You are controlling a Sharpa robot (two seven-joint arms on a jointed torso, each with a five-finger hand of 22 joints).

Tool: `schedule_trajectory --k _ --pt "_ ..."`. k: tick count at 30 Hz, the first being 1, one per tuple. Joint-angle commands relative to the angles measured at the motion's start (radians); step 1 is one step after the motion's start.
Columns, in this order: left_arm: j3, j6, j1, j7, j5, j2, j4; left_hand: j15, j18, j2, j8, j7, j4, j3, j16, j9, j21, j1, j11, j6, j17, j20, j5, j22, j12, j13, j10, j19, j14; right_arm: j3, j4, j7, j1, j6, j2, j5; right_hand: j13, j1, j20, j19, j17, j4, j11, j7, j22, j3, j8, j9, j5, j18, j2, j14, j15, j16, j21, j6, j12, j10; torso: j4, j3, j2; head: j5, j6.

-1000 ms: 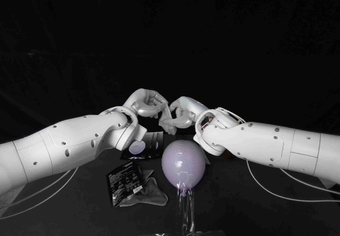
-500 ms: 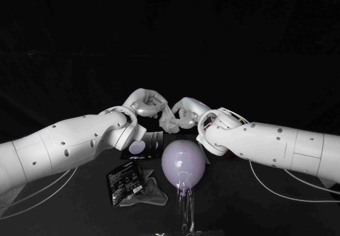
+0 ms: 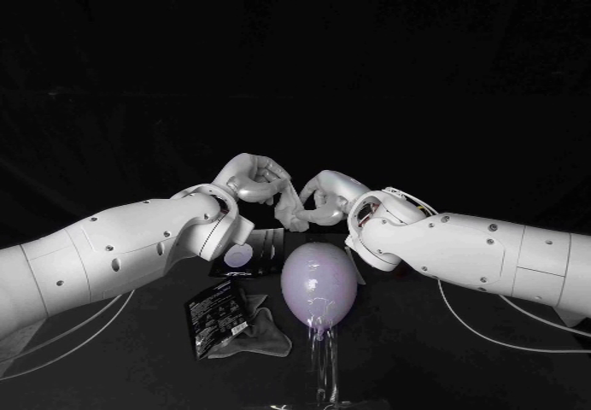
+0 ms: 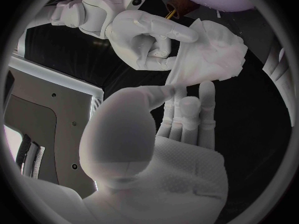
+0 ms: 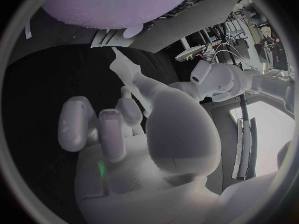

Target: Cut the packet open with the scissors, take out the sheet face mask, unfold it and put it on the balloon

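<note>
Black table underneath, black backdrop behind. Nearest in the head view, at 6 o'clock: clear stand holding the balloon upright, neck down. Just beside it, at 7 o'clock: black packet lying flat, touching a crumpled pale sheet on its balloon side. Farther back, at about 10 o'clock of the balloon: dark flat item with a pale round patch, partly hidden under the left wrist; cannot tell what it is. Beyond the balloon, at its 12 o'clock and off the table: sheet face mask, bunched and hanging between the two hands. At the mask's 10 o'clock, left hand; at its 2 o'clock, right hand, fingertips of the two nearly meeting.

Grips hard to read from the head view. Clearer from the left wrist view: right hand at the mask's upper edge, thumb and one outstretched finger apart, other fingers curled in; mask spread into a crumpled fan. Same view: left thumb bent across, tip on the mask's lower corner against the straight fingertips, so pinched there, lightly. Balloon close beyond the mask. From the right wrist view: own broad thumb and loosely curled fingers, balloon looming just past them.
</note>
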Motion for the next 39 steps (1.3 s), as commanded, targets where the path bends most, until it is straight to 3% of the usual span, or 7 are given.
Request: schedule_trajectory --k 1,4,9,17,29,39 --pt "0.001 0.015 0.002 0.004 -0.002 0.0 0.005 0.002 0.016 0.007 0.007 0.001 -0.005 -0.002 0.003 0.125 0.003 -0.001 -0.004 0.005 0.001 -0.005 0.005 0.001 0.001 0.0 0.002 -0.003 0.006 0.0 -0.004 0.017 0.0 -0.003 0.001 -0.006 0.006 0.011 0.004 0.006 0.121 0.0 -0.004 -0.005 0.173 0.02 0.001 0.0 -0.006 0.007 0.036 0.042 -0.003 0.004 0.009 0.005 0.008 0.003 0.0001 -0.0007 0.0 -0.001 0.001" --pt "0.001 0.018 0.002 0.003 -0.003 -0.001 0.01 0.002 0.016 0.007 0.007 0.001 -0.005 -0.002 0.003 0.125 0.003 -0.001 -0.004 0.005 0.001 -0.005 0.005 0.001 0.001 0.0 0.002 -0.003 0.006 0.0 -0.009 0.027 0.0 -0.017 0.003 0.004 0.009 0.016 0.003 0.01 0.126 0.002 -0.005 -0.006 0.175 0.031 0.004 0.001 -0.006 0.006 0.052 0.044 -0.005 0.006 0.015 0.011 0.013 0.008 0.0014 -0.0007 0.001 -0.001 0.001" --pt "0.001 0.022 0.002 0.002 -0.005 -0.004 0.018 0.002 0.016 0.007 0.007 0.001 -0.005 -0.002 0.003 0.125 0.003 -0.001 -0.004 0.005 0.001 -0.005 0.005 0.001 0.001 0.0 0.002 -0.003 0.006 0.0 -0.015 0.047 0.0 -0.037 0.006 0.019 0.03 0.049 -0.004 0.028 0.144 -0.003 -0.017 -0.02 0.184 0.086 0.022 0.008 -0.006 0.0 0.125 0.055 -0.015 0.018 0.048 0.038 0.044 0.038 0.0007 -0.0007 0.001 -0.001 -0.001" --pt "0.001 0.029 0.002 0.001 -0.008 -0.01 0.027 0.002 0.016 0.007 0.006 0.001 -0.006 -0.002 0.004 0.125 0.004 -0.002 -0.004 0.005 0.0 -0.005 0.005 0.001 0.0 0.0 0.002 -0.003 0.005 0.0 -0.023 0.08 0.0 -0.063 0.004 0.046 0.053 0.036 -0.019 0.049 0.166 0.004 -0.035 -0.04 0.195 0.13 0.053 0.028 -0.007 -0.008 0.173 0.068 -0.031 0.031 0.086 0.063 0.08 0.082 0.0013 -0.0006 0.0 0.0 -0.001" --pt "0.001 0.032 0.002 -0.007 -0.022 -0.005 0.001 0.002 0.016 0.009 0.004 0.001 -0.006 0.001 0.004 0.125 0.006 -0.005 -0.004 0.005 -0.001 -0.005 0.005 0.002 -0.001 -0.001 0.002 -0.004 0.005 0.001 0.028 0.142 0.003 -0.041 -0.033 0.121 0.063 0.018 -0.029 0.051 0.17 0.003 -0.046 -0.052 0.195 0.154 0.076 0.042 -0.007 -0.008 0.177 0.071 -0.04 0.032 0.088 0.076 0.093 0.098 -0.0001 0.0003 0.0 0.002 -0.001" --pt "0.0 0.027 0.002 -0.004 -0.015 0.019 -0.036 0.005 0.014 0.01 -0.005 0.002 0.005 -0.008 0.012 0.124 0.005 -0.025 -0.002 -0.006 0.008 -0.002 0.003 0.002 -0.014 -0.007 -0.007 -0.008 0.01 0.003 0.085 0.204 0.007 0.022 -0.075 0.33 0.071 0.011 -0.033 0.045 0.166 -0.002 -0.049 -0.056 0.192 0.165 0.09 0.052 -0.007 -0.006 0.175 0.069 -0.044 0.03 0.077 0.08 0.102 0.104 -0.0006 0.0 0.0 0.004 -0.001"
